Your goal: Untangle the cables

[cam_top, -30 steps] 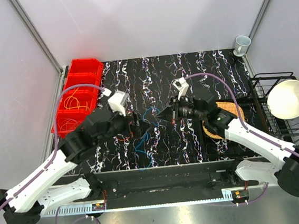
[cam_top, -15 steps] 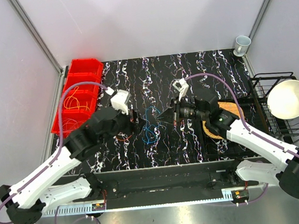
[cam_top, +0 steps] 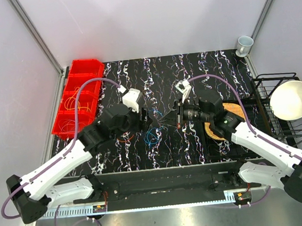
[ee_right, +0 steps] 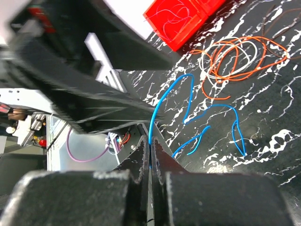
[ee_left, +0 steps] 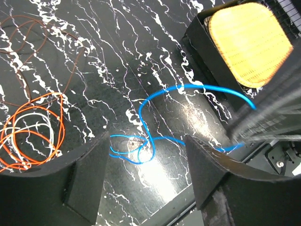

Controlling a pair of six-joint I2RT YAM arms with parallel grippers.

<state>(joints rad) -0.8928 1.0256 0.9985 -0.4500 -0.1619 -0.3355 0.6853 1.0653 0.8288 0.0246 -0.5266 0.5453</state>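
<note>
My right end effector (ee_right: 150, 153): pinched shut on the blue cable (ee_left: 188, 86); my left end effector (ee_left: 146, 162): jaws apart above its loop on the tabletop (ee_left: 117, 47). I should close at the crossing, clear of the orange coil (ee_left: 30, 136).

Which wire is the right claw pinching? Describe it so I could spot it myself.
Look at the middle of the black marbled table. A thin blue cable lies there in loose loops, one stretch running up into the shut right gripper. Its bright blue sets it apart: the coil beside it is orange and whitish.
</note>
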